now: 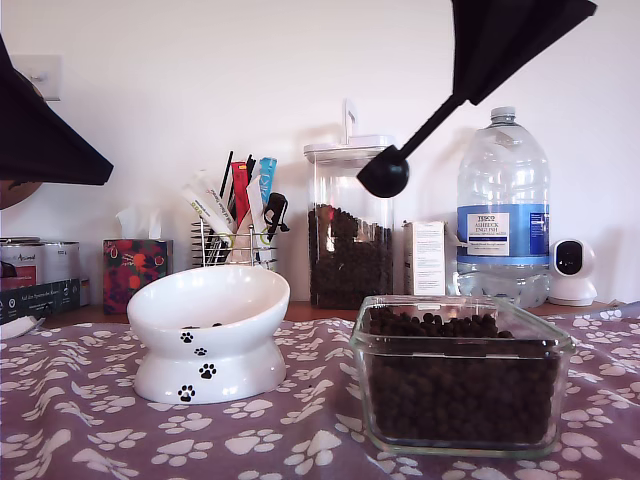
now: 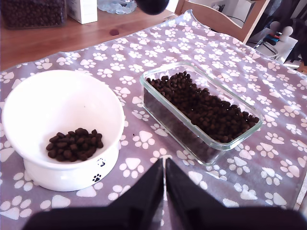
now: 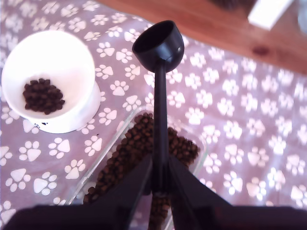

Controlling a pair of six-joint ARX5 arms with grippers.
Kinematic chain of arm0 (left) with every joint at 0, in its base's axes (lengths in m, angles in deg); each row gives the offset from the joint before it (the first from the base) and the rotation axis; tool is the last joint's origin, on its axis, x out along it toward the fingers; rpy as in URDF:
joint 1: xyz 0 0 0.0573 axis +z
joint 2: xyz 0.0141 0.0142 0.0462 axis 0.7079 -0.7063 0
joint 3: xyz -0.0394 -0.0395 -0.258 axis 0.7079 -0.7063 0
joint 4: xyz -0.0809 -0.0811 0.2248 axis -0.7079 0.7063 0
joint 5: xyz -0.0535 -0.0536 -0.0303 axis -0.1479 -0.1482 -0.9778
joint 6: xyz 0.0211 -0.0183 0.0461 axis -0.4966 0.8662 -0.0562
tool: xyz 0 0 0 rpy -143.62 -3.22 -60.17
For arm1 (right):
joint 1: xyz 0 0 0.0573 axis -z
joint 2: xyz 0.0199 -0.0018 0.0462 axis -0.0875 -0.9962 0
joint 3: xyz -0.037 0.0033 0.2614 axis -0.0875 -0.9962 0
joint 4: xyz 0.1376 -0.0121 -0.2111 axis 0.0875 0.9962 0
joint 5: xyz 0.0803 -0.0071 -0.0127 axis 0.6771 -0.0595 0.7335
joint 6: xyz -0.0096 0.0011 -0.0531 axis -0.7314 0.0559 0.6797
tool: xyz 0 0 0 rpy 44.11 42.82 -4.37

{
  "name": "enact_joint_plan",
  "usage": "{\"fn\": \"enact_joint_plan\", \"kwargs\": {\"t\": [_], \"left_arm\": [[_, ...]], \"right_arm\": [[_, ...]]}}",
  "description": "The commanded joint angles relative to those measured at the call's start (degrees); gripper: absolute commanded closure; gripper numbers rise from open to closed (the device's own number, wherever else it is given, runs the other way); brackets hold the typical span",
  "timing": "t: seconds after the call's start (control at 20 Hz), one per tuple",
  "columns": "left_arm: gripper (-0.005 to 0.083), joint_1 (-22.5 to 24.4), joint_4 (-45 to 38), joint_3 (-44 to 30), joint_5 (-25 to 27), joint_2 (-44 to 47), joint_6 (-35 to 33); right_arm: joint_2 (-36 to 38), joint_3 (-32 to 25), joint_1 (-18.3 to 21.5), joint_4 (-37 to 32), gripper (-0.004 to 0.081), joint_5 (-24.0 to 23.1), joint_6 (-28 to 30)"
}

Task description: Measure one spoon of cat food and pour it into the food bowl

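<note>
- Background: a white wall behind a wooden counter; the foreground is covered by a mauve cloth printed with white paw marks.
- Water bottle: clear ribbed plastic; its blue label reads "TESCO ASHBECK"; the smaller print is illegible.
- Canister: tall, clear, white-lidded, part-filled with dark pellets; a white carton beside it bears unreadable text.
- Wire rack: holds red, blue and white sticks.
- Food bowl: glossy white ceramic, slanted rim, pedestal base with black paw prints; a small heap of cat food lies inside.
- Glass container: clear, square-sided, filled with brown round kibble, just beside the bowl on the exterior view's right.
- Spoon: slim black plastic, straight handle, round cup, held in the air above the container.
- Second gripper: jaws clamped on the spoon's handle.
- First gripper: jaws pressed together, holding nothing, above the cloth.
</note>
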Motion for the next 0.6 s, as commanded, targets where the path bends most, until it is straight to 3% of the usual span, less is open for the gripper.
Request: {"fn": "enact_joint_plan", "kwargs": {"t": [0.0,0.2,0.55], "left_arm": [[0.0793,0.0,-0.4,-0.1,-0.1,-0.2,-0.3],[0.0793,0.0,-0.4,-0.1,0.3,-0.2,-0.4],[0.0793,0.0,-0.2,-0.1,0.5,-0.2,-0.4]], "right_arm": [[2.2,0.4,1.6,0.9,0.0782,0.4,-0.8],[8.6,-5.6,4.3,-1.6,0.0782,2.4,-1.5],[21.8,-25.5,9.2,-16.1,0.0782,14.5,-7.5]]}}
